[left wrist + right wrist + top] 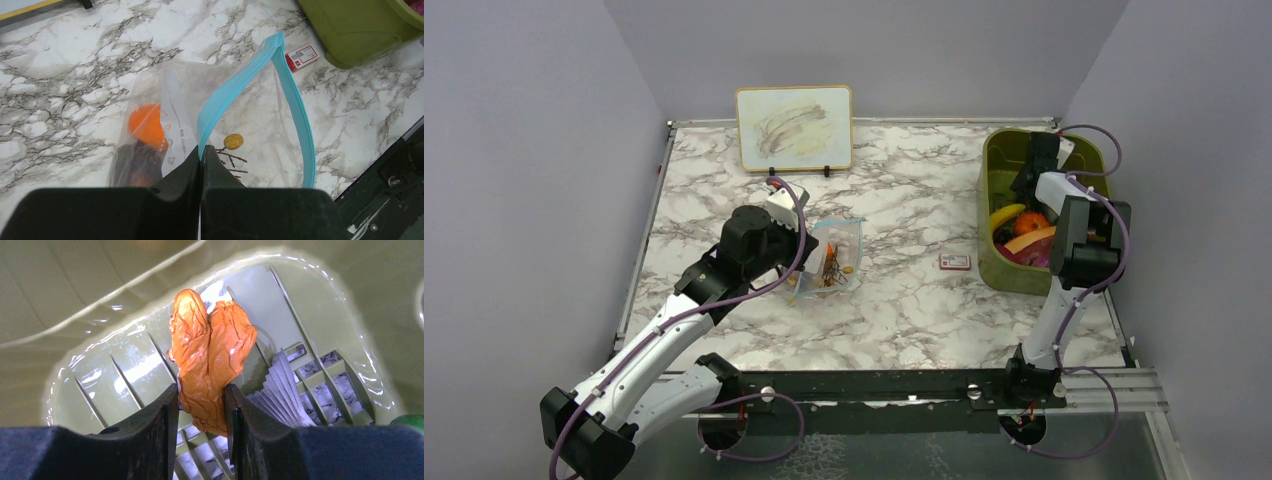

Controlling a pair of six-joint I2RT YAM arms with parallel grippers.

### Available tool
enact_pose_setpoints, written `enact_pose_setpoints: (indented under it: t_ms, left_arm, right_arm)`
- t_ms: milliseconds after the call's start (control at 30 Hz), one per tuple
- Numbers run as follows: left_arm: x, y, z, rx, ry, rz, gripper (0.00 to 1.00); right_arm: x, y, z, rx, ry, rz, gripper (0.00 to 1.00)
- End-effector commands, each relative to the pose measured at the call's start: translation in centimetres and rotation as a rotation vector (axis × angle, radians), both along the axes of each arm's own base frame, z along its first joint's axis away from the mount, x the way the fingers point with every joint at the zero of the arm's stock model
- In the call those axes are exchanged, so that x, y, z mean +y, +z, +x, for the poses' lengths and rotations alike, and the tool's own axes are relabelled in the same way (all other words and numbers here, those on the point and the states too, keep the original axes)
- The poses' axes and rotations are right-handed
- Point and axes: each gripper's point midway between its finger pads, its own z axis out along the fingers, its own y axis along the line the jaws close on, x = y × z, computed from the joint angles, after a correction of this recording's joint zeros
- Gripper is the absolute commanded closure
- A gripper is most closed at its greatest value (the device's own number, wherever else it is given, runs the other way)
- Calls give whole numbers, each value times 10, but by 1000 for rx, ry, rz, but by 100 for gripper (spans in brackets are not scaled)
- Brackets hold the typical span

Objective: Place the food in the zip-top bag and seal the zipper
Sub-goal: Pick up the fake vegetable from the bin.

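One zipper (235, 85) pinched by left hand (201, 154) | one orange piece (210, 340) pinched by right hand (201, 392)

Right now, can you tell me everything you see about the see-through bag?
The zip-top bag is clear, soft, crinkly plastic with faint print, lying on the marble table left of the middle. Its light-blue zipper gapes open in a loop. The left gripper pinches one zipper edge, holding the mouth up. Inside sit an orange round piece, a small yellow piece and dark twiggy stems.
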Motion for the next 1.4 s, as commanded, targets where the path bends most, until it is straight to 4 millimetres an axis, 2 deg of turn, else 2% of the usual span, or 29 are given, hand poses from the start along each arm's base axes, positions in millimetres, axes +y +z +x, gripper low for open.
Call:
enact_pose_setpoints:
  t_ms: [0, 133, 300, 467, 767, 1100, 1367]
  left_arm:
    - [3, 3, 2, -27, 11, 0, 100]
    - [3, 5, 1, -31, 10, -3, 100]
    - [3, 5, 1, -32, 14, -2, 100]
    - [2, 1, 3, -23, 13, 2, 100]
    - [5, 1, 4, -28, 26, 10, 100]
    - [4, -1, 5, -17, 28, 11, 100]
    - [-5, 17, 10, -16, 38, -53, 100]
  right_arm:
    - [-4, 9, -12, 0, 6, -19, 81]
    - [-1, 16, -21, -10, 12, -14, 83]
    - [8, 35, -28, -48, 46, 3, 85]
    - [25, 55, -38, -81, 110, 35, 85]
    - [57, 117, -56, -179, 200, 52, 86]
    - [129, 182, -82, -308, 392, 91, 86]
    - [230, 225, -116, -399, 654, 199, 86]
